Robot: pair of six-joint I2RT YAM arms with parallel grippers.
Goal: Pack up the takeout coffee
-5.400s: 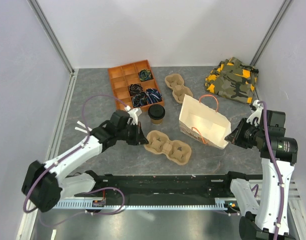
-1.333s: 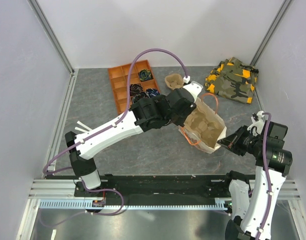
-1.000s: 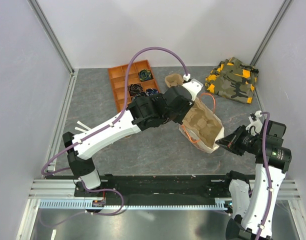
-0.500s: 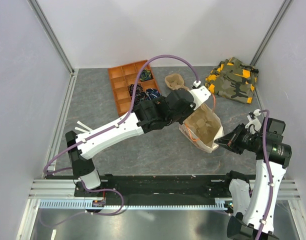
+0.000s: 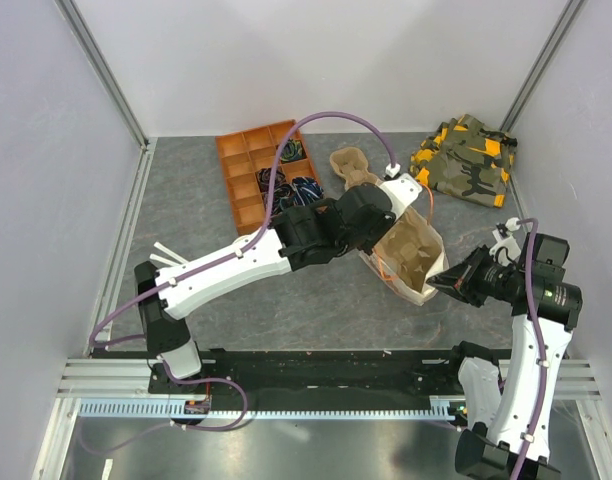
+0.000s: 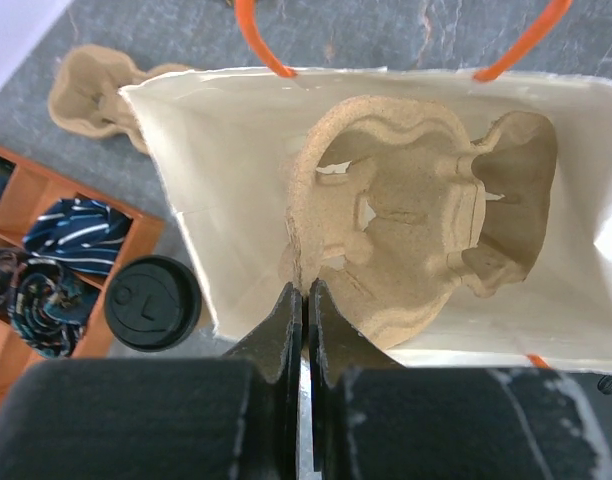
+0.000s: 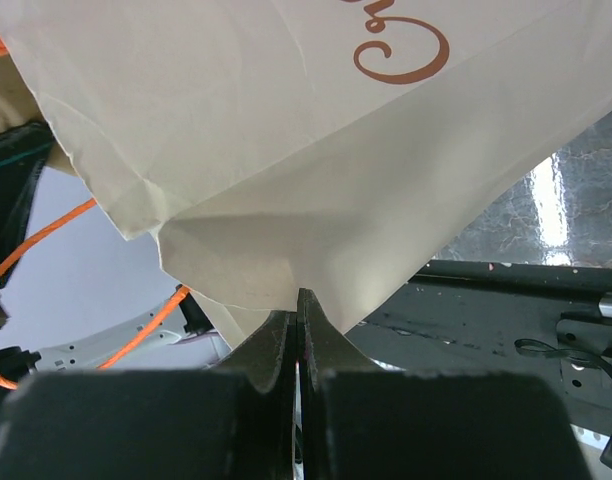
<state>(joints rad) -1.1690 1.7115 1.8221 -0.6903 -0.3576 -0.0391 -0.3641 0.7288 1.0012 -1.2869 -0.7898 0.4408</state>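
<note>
The takeout coffee (image 6: pixel 152 302), a cup with a black lid, stands on the table just outside the bag's left wall; in the top view my left arm hides it. My left gripper (image 6: pixel 306 290) is shut on the rim of the brown pulp cup carrier (image 6: pixel 406 210) and holds it inside the open white paper bag (image 6: pixel 226 200). The carrier (image 5: pixel 411 250) fills the bag (image 5: pixel 404 287) in the top view. My right gripper (image 7: pixel 298 298) is shut on a corner of the bag (image 7: pixel 336 150); in the top view the right gripper (image 5: pixel 441 283) is at the bag's near right corner.
An orange divided tray (image 5: pixel 248 170) with rolled-up neckties stands at the back left. A second pulp carrier (image 5: pixel 351 168) lies beside it. A camouflage cloth (image 5: pixel 466 160) lies at the back right. White sticks (image 5: pixel 164 258) lie at the left.
The carrier has gone from the table into the bag, held by my left gripper. In the last second my left arm has shifted slightly right, and my right gripper has stayed almost still, holding the bag's corner.
</note>
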